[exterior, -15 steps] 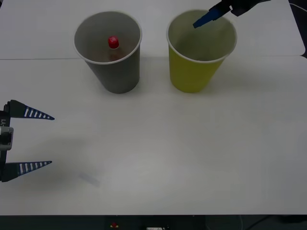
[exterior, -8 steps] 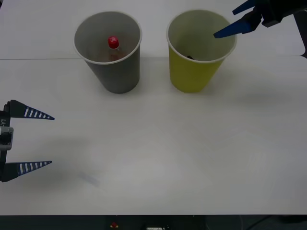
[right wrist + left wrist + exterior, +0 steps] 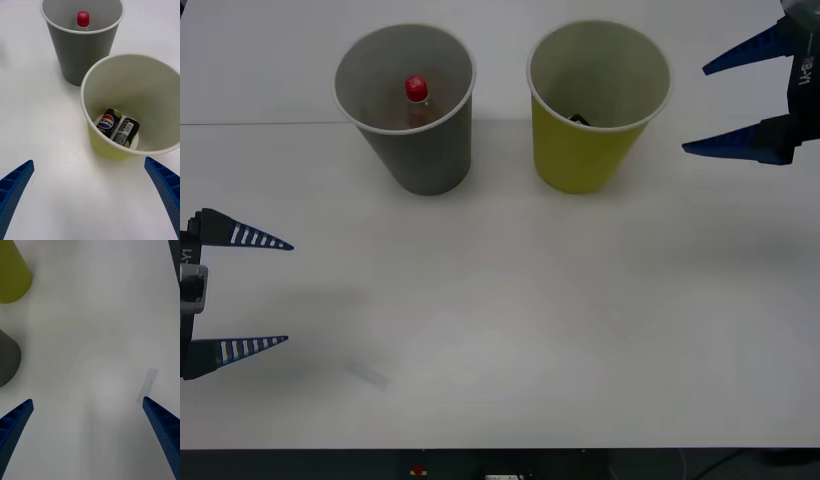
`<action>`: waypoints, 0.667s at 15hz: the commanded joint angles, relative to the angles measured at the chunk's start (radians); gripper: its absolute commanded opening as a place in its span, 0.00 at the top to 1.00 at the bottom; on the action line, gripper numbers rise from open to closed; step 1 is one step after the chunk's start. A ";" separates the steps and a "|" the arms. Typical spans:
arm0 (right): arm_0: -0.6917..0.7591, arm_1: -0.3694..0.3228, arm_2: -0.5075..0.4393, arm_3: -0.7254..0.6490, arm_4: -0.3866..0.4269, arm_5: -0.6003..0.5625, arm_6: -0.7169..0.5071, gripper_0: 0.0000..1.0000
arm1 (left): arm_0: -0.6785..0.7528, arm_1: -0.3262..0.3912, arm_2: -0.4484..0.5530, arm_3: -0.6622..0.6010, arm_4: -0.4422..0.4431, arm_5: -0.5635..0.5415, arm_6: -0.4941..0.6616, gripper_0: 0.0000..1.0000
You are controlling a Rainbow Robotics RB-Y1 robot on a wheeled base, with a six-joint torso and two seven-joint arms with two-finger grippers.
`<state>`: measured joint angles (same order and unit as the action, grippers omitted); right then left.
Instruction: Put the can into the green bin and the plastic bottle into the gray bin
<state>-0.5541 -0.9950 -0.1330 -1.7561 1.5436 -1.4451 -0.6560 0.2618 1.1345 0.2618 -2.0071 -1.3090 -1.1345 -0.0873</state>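
two cans lie on their sides at the bottom of the green bin (image 3: 112, 150), their long axes running across the floor of the cup, dark sides with a red-and-blue logo and a printed label showing. in the right wrist view they sit ahead of the right gripper (image 3: 742, 98) and between the lines of its two blue fingers, lower than their tips, so nothing is left there to reach for. in the front view that gripper hangs just beside the green bin (image 3: 595, 150) on its outer side, fingers spread wide and empty, apart from the rim

the bottle (image 3: 416, 95) stands upright inside the gray bin (image 3: 425, 150), red cap up, clear body with brownish contents below; the wrist view shows the cap (image 3: 83, 18) near the far wall of the gray bin (image 3: 71, 56), beyond the green one

the left gripper (image 3: 238, 293) hovers well above the table (image 3: 510, 300), well apart from both cups, its fingers also wide and holding nothing

judging by this, all three things are in their bins and the task looks done; the likely move is for the right arm to draw clear without brushing the green rim
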 commanded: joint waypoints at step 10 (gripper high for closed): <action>0.459 0.021 -0.217 -0.008 -0.240 0.000 0.536 0.00 | 0.000 0.000 0.000 0.000 0.000 0.000 0.000 0.00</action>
<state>-0.1195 -0.9797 -0.3392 -1.7634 1.3079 -1.4450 -0.1466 0.2618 1.1345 0.2618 -2.0071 -1.3090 -1.1345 -0.0873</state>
